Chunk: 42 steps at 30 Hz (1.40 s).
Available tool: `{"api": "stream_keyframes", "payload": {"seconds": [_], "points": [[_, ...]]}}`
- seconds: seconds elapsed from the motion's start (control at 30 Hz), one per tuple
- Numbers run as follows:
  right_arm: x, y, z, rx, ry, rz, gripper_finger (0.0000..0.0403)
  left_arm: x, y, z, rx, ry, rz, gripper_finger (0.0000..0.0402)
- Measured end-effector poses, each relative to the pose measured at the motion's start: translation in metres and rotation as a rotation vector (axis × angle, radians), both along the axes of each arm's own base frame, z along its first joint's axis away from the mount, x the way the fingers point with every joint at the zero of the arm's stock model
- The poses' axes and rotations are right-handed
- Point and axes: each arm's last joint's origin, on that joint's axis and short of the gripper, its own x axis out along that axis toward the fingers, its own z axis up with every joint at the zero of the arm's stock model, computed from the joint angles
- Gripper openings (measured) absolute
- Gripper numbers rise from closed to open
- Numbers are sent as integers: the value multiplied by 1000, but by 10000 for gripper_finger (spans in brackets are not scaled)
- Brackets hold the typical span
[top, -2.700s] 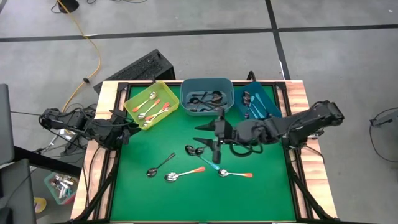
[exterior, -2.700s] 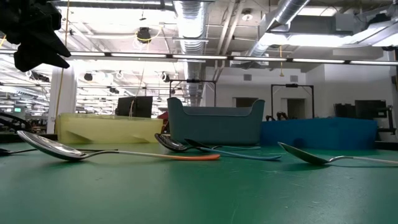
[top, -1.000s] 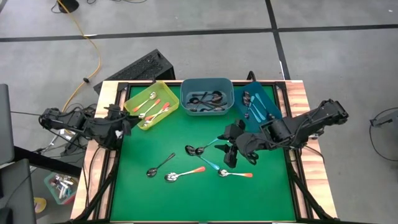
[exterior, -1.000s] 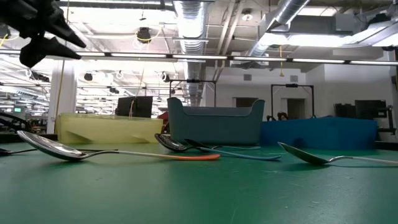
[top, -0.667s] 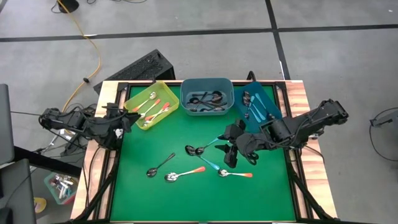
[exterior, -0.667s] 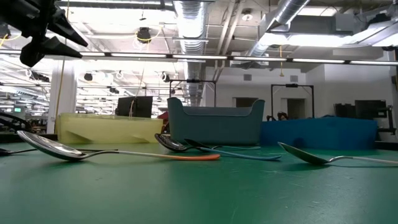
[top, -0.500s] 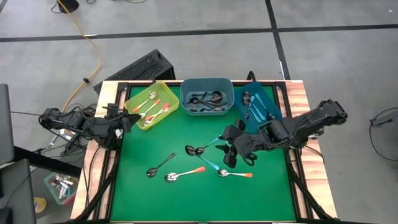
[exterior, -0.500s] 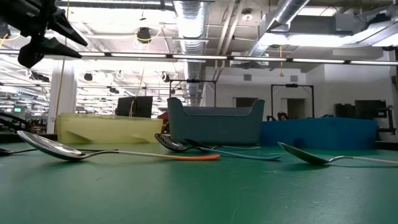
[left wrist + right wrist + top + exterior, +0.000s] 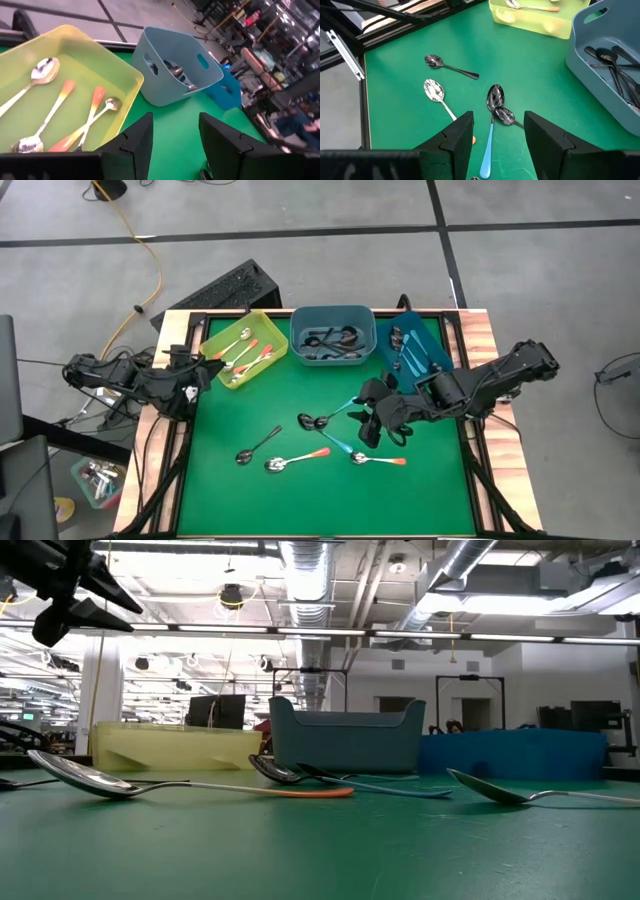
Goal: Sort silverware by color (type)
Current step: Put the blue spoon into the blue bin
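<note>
Bench (image 9: 300, 490) green, bins at far edge, loose spoons mid-mat. Right hand (image 9: 368, 420) spread, empty, hovering over teal-handled spoon (image 9: 488, 145). Best descent: straddle handle mid-length, clear of dark spoon (image 9: 506, 116) touching its bowl. Left hand (image 9: 205, 370) spread, idle beside yellow bin (image 9: 212, 338).

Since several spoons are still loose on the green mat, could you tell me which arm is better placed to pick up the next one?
The right. Its right gripper hangs open directly above the blue-handled spoon mid-mat, while the left gripper waits open at the mat's edge beside the yellow bin, away from the loose spoons.
</note>
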Motion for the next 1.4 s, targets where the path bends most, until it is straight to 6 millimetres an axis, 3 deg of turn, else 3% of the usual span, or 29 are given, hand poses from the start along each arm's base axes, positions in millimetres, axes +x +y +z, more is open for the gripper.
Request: {"api": "stream_keyframes", "payload": {"seconds": [0.1, 0.23, 0.43, 0.7, 0.83, 1.03, 1.2, 1.4], "points": [[4, 0, -4, 0, 6, -7, 187, 1, -1, 1, 27, 19, -53, 143], [6, -3, -5, -7, 11, -17, 187, 6, -6, 6, 16, 10, -248, 143], [11, -12, -2, 5, -24, -50, 187, 11, -14, 28, 82, -177, -507, 143], [16, -13, 4, 28, -95, -54, 187, 13, -13, 50, 347, -299, -493, 143], [21, -12, 2, -9, -100, -27, 187, 13, -15, 56, 355, -375, -575, 143], [36, -7, -4, -72, -131, 18, 187, 13, -19, 58, 209, -457, -686, 143], [55, -5, -7, -71, -221, 34, 187, 11, -19, 68, 343, -524, -677, 143], [57, -10, -3, -104, -237, 75, 187, 11, -16, 70, 472, -475, -572, 143]]}}
